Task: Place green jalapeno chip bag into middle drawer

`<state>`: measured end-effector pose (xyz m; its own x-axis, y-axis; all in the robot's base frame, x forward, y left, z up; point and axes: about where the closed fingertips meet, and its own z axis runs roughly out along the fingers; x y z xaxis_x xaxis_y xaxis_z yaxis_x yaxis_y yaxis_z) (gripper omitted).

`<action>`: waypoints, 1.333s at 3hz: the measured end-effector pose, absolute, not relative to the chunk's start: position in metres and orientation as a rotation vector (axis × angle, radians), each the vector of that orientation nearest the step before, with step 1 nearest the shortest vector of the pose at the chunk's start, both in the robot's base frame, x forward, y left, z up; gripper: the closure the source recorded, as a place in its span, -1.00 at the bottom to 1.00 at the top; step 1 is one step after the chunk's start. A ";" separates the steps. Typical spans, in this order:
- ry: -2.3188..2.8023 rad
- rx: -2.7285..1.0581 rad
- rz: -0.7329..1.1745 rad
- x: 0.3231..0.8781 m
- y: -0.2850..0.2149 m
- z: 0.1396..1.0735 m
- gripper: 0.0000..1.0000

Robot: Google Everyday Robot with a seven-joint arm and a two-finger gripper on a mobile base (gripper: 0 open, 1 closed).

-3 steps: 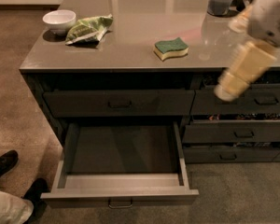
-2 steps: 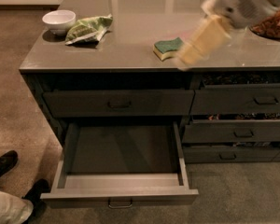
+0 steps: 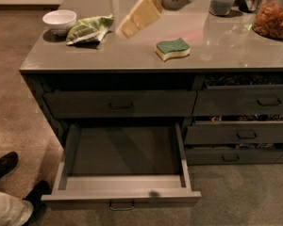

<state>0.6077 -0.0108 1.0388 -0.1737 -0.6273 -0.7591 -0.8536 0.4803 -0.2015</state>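
Gripper (image 3: 126, 28) just right of green jalapeno chip bag (image 3: 88, 29); closure cannot be told.
The bag could be shoved into the bowl (image 3: 59, 20) at its left.

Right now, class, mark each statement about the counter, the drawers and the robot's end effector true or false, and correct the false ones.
1. The green jalapeno chip bag lies on the counter next to the white bowl. True.
2. The middle drawer is shut. False: it is pulled out.
3. The end effector is down inside the drawer. False: it is above the counter, between the bag and the sponge.
4. The sponge lies on the counter, apart from the bag. True.
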 end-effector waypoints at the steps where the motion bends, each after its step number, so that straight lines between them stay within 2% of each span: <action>1: 1.855 -1.194 0.322 0.645 0.031 1.045 -1.00; 3: 1.901 -1.172 0.208 0.711 0.111 1.046 -1.00; 4: 1.968 -1.213 0.198 0.748 0.125 1.000 -1.00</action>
